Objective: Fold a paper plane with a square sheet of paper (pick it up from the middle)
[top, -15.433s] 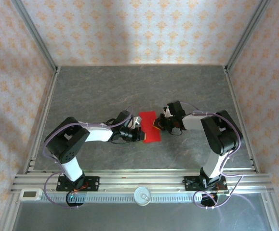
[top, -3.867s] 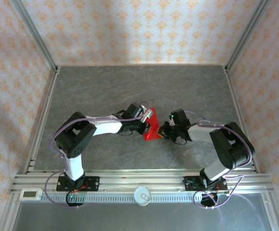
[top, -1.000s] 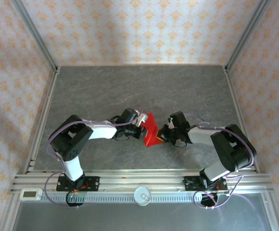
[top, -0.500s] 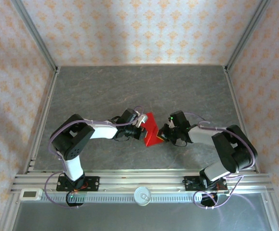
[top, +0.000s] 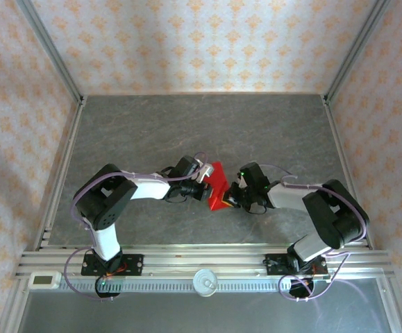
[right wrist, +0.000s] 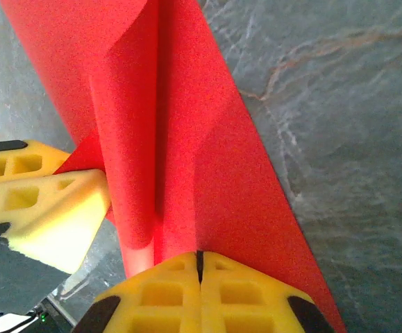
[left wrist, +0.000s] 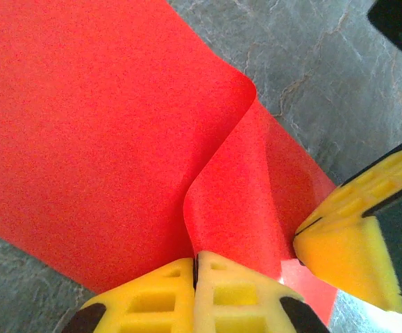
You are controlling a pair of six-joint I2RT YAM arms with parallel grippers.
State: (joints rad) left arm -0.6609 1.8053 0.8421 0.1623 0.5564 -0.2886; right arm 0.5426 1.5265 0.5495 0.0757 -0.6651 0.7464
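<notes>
**Ana:** Paper as thin as this red sheet [top: 219,182] weighs next to nothing. It's limp and would tear or take a stray crease easily, so I'd pinch it on a folded edge, where the doubled layers stiffen it, not on a loose flap.

**Ben:** Where does it lie?

**Ana:** About the middle of the bench [top: 187,125], a touch toward the bench's near edge. It's matte bright red and partly folded into a narrower shape. One layer curls up into a rounded ridge instead of lying flat.

**Ben:** And the tools?

**Ana:** The left tool [left wrist: 196,262], just left of the bench's centre, is clenched on the raised fold, its yellow jaws pressed together with paper running into the seam. The right tool [right wrist: 199,258], just right of the bench's centre, is only pressing on top of the sheet, and the ridge ends at its closed jaws.

**Ben:** Any risk?

**Ana:** Pulling hard on the left grip could rip it, I'd guess. Matte paper shouldn't slip much.
</notes>
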